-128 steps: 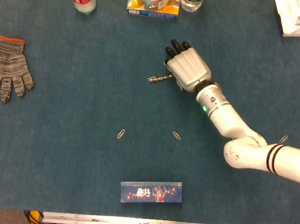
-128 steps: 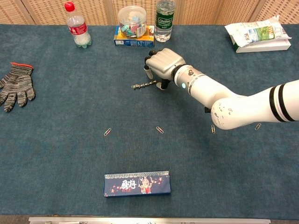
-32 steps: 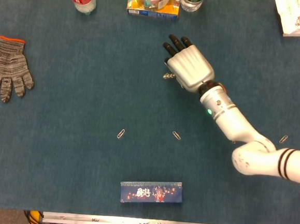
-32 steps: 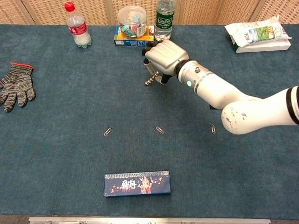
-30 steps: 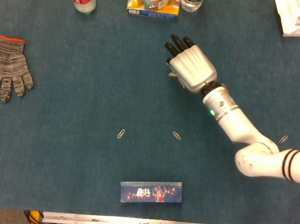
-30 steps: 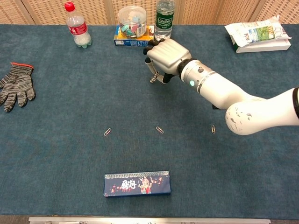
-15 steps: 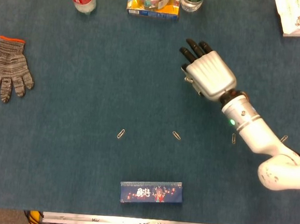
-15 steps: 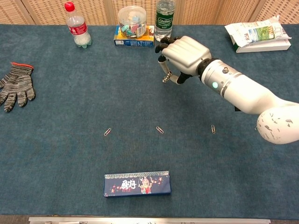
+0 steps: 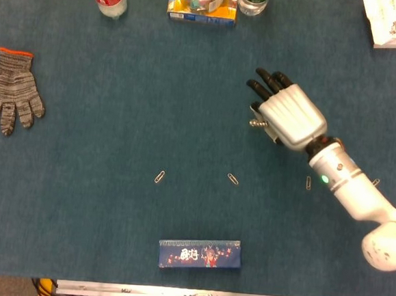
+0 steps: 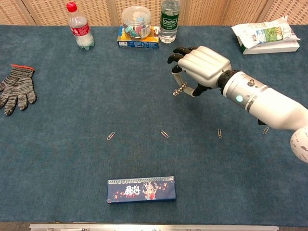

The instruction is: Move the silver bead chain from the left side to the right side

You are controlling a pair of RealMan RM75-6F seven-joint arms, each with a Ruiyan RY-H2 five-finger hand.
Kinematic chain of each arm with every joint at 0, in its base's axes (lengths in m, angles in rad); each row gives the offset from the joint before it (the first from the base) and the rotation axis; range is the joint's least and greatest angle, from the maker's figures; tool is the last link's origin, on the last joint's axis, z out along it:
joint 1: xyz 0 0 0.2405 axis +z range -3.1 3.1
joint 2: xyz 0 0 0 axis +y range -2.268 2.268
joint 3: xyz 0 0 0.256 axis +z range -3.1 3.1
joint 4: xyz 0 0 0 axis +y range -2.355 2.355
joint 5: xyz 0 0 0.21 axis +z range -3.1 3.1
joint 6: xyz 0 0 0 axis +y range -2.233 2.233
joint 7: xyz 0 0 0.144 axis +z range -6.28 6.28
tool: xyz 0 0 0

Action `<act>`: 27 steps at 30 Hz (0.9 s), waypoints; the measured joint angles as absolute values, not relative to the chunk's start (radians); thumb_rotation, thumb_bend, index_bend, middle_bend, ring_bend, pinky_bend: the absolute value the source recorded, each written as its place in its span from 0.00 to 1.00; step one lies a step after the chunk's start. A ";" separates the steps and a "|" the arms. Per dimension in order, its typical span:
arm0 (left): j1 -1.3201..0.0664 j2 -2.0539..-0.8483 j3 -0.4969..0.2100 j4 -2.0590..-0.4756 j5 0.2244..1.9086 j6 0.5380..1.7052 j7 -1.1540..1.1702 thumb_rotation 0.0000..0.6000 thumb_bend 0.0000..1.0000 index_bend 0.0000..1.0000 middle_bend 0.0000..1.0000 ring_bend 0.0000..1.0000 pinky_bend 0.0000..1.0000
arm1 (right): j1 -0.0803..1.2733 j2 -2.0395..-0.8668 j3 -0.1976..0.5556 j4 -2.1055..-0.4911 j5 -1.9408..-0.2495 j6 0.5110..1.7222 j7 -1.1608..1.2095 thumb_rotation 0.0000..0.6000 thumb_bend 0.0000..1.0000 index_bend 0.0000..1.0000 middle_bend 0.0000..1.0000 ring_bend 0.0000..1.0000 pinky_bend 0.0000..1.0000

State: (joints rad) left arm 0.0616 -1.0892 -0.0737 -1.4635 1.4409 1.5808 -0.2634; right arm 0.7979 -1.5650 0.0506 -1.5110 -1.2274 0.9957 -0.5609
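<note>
I have the right hand [image 10: 201,70] raised above the blue worktop [image 10: 72,159], right of centre, palm down with the white back of it toward the head camera and the dark fingers [image 9: 263,84] pointing away toward the far edge. The thumb and index fingertips pinch the silver bead chain [image 10: 179,89], and in the chest view a short end of it hangs below the thumb side of the hand, clear of the cloth; from the head view only a small bit of chain [image 9: 255,123] pokes out at the hand's left edge. The white forearm runs back from the wrist toward the right border of both views. Around the hand I see open cloth on every side. Along the far edge stand a red-capped bottle [image 10: 79,26], a clear jar [image 10: 136,21] sitting on a blue and yellow box [image 10: 138,42], and a green-labelled bottle [image 10: 169,21], all well apart from the hand. A white packet [image 10: 266,33] lies at the far right corner. A grey knit glove [image 10: 17,89] rests near the left edge. Nearer me, three paperclips [image 10: 164,134] lie in a loose row across the middle, with one more by the forearm [image 10: 265,130], and a long dark blue box [image 10: 141,189] lies close to the near edge. I cannot see the left hand in either view.
</note>
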 measured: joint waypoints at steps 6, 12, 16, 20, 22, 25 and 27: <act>0.062 -1.095 -0.077 -1.464 1.432 1.583 -0.250 1.00 0.22 0.47 0.14 0.01 0.00 | 0.754 -1.525 0.012 -1.554 -1.288 1.026 -0.517 1.00 0.30 0.57 0.18 0.06 0.18; 0.062 -1.103 -0.080 -1.466 1.429 1.586 -0.228 1.00 0.22 0.47 0.14 0.01 0.00 | 0.705 -1.476 -0.029 -1.599 -1.359 1.070 -0.475 1.00 0.30 0.57 0.18 0.06 0.18; 0.061 -1.110 -0.075 -1.470 1.440 1.591 -0.201 1.00 0.22 0.47 0.14 0.01 0.00 | 0.671 -1.445 -0.053 -1.625 -1.406 1.103 -0.444 1.00 0.30 0.57 0.18 0.06 0.18; 0.060 -1.118 -0.070 -1.476 1.450 1.595 -0.177 1.00 0.22 0.47 0.14 0.01 0.00 | 0.633 -1.413 -0.078 -1.647 -1.445 1.130 -0.401 1.00 0.30 0.57 0.18 0.06 0.18; 0.059 -1.122 -0.068 -1.478 1.454 1.595 -0.165 1.00 0.22 0.47 0.14 0.01 0.00 | 0.617 -1.401 -0.090 -1.652 -1.462 1.140 -0.387 1.00 0.30 0.57 0.18 0.06 0.18; 0.057 -1.127 -0.064 -1.481 1.459 1.595 -0.150 1.00 0.22 0.47 0.14 0.01 0.00 | 0.591 -1.384 -0.105 -1.655 -1.485 1.158 -0.369 1.00 0.30 0.57 0.18 0.06 0.18; 0.056 -1.130 -0.062 -1.483 1.463 1.595 -0.141 1.00 0.22 0.47 0.14 0.01 0.00 | 0.574 -1.375 -0.112 -1.655 -1.497 1.169 -0.355 1.00 0.30 0.57 0.18 0.06 0.18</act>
